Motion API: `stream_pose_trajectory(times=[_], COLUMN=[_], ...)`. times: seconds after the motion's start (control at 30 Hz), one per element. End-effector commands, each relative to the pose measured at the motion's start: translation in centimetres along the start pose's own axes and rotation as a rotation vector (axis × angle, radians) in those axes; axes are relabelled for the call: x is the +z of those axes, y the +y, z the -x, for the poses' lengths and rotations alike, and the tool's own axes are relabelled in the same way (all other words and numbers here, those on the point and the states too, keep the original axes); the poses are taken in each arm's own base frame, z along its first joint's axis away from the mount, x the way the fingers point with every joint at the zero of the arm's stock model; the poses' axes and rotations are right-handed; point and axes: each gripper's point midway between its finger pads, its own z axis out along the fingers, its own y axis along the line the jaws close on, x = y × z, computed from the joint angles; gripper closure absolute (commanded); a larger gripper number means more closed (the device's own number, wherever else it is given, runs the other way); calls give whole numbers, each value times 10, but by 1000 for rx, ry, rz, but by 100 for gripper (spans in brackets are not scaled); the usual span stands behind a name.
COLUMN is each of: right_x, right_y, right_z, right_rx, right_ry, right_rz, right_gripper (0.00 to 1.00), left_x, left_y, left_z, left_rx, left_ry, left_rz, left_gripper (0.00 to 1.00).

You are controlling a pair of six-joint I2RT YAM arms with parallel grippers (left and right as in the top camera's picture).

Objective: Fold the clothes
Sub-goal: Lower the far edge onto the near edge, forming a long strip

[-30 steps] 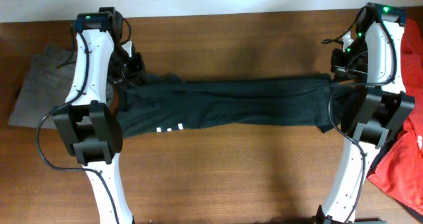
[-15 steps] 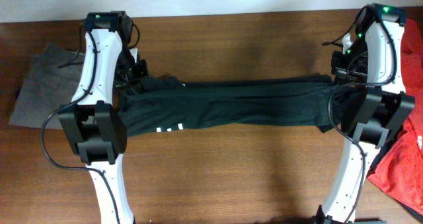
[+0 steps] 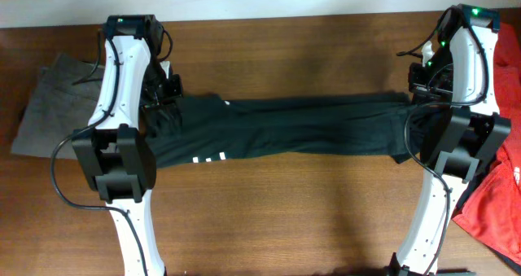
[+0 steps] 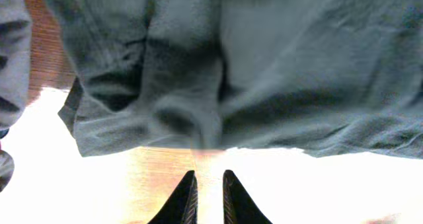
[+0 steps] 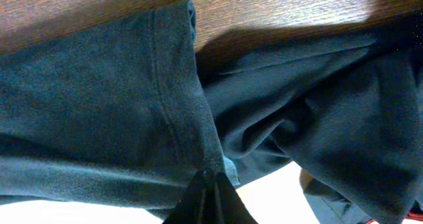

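1. The top is black and drawn out into a long, narrow band that reaches from one gripper to the other. Shallow wrinkles run along its length. Small white lettering shows on its near edge, towards the left arm.
2. The right gripper has its fingers pressed together on the top's right end. They pinch a stitched hem that runs straight into the tips. Looser folds of the same cloth bunch up just beside that hem.
3. The left gripper has its fingers slightly parted, and the gap between them holds nothing. The top's left end lies crumpled just ahead of the tips, with its edge free of them.
4. A grey cloth lies flat on the outer side of the left arm, with one edge hidden under it.
5. A red cloth lies rumpled on the outer side of the right arm.
6. All of this lies on a brown wooden table.
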Motion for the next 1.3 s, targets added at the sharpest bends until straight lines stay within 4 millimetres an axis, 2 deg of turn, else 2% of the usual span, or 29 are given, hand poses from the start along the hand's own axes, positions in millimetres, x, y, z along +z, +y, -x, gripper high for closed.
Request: stream_pose_trajectory(times=[0.0,0.2,0.3,0.43,0.6,0.73,0.83,0.97,1.1,1.17,1.27], right_x=[-25,-25,-25,-25,-25,-25,-25,-25,-25,-25,-25], right_y=[-7,-7,-7,-7,-7,-7,-7,-7,-7,-7,-7], right_z=[-1,-1,-1,-1,-1,-1,-1,-1,-1,-1,-1], right_rx=[4,5,5,5,5,5,5,5,5,5,5], right_ry=[-61,-61,-61,-61,-61,-61,-61,-61,-61,-61,-61], right_rz=[-36,-36,-36,-36,-36,-36,-36,-36,-36,-36,-36], right_gripper=[93,93,93,93,93,93,93,93,93,93,93], left_x=[-14,-14,-15,-14,3,27,48,84,114,123,124], left_y=[-8,-8,-3,-5,-8,-13,-15,-10,0,4,6], left_z=[-4,1,13,31,50,60,51,25,-4,-15,-21], left_rx=[6,7,9,14,17,24,28,30,20,15,12], left_ry=[-33,-52,-104,-171,-222,-236,-184,-72,41,82,103], left_rz=[-24,-19,16,9,-1,-28,-33,-1,25,35,39], left_gripper=[86,86,86,87,89,89,89,91,99,100,99])
